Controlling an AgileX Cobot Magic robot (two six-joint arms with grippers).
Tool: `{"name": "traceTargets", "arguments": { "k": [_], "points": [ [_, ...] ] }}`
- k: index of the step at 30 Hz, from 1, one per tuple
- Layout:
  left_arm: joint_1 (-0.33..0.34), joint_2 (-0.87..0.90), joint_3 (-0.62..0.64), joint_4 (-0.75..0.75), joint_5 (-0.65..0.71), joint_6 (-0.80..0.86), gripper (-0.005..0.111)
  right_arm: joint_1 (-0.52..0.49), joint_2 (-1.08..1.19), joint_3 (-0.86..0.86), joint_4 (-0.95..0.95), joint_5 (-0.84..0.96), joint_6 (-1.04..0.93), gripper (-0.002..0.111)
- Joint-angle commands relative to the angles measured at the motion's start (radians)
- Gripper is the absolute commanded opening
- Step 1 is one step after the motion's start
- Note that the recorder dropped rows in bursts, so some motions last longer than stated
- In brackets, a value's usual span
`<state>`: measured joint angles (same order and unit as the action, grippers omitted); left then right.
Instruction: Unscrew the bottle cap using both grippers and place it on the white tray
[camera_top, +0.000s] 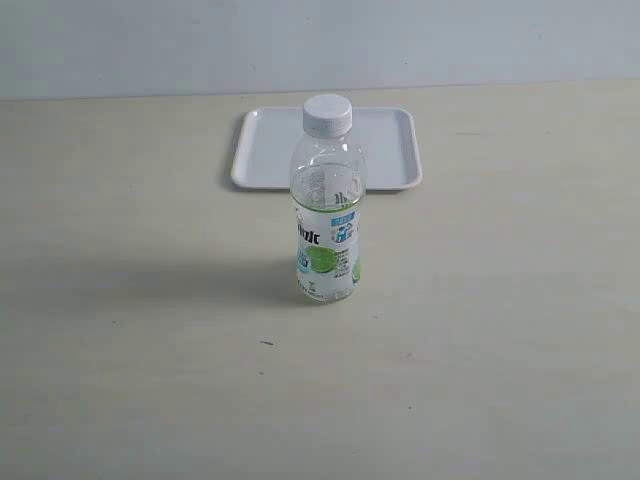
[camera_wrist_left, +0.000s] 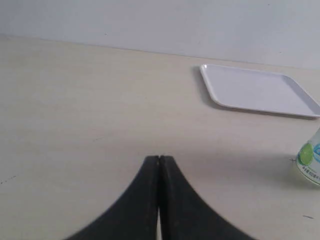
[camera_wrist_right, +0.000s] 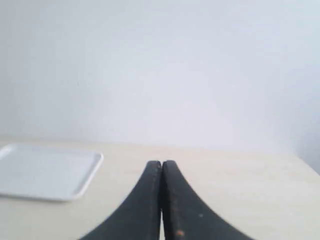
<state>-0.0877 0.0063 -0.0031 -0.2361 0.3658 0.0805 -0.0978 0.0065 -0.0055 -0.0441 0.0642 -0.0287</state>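
The clear bottle (camera_top: 325, 215) with its lime label stands upright mid-table, the white ribbed cap (camera_top: 327, 115) screwed on its neck. Behind it lies the white tray (camera_top: 395, 150), with nothing on it. Neither arm shows in the exterior view. In the left wrist view my left gripper (camera_wrist_left: 159, 159) is shut on nothing, with the tray (camera_wrist_left: 260, 92) ahead and only the bottle's base (camera_wrist_left: 310, 162) at the picture's edge. My right gripper (camera_wrist_right: 161, 163) is also shut on nothing, and the tray (camera_wrist_right: 45, 172) lies off to one side of it.
The beige table top (camera_top: 130, 330) stretches wide on both sides of the bottle and in front of it. A pale wall (camera_top: 320, 40) rises behind the table's far edge, close behind the tray.
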Motion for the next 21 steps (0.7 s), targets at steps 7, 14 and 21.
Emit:
{"name": "traceTargets", "arguments": {
  "k": [7,14,21],
  "points": [
    [-0.007,-0.006,0.003,-0.002,-0.002,0.003,0.0,-0.006,0.015,-0.003,0.006,-0.617,0.444,0.0],
    [-0.007,-0.006,0.003,-0.002,-0.002,0.003,0.0,-0.006,0.292,-0.114,-0.219,-0.5,0.511,0.007],
    [-0.007,-0.006,0.003,-0.002,-0.002,0.003,0.0,-0.006,0.472,-0.114,-0.225,-0.461,0.521,0.007]
  ]
}}
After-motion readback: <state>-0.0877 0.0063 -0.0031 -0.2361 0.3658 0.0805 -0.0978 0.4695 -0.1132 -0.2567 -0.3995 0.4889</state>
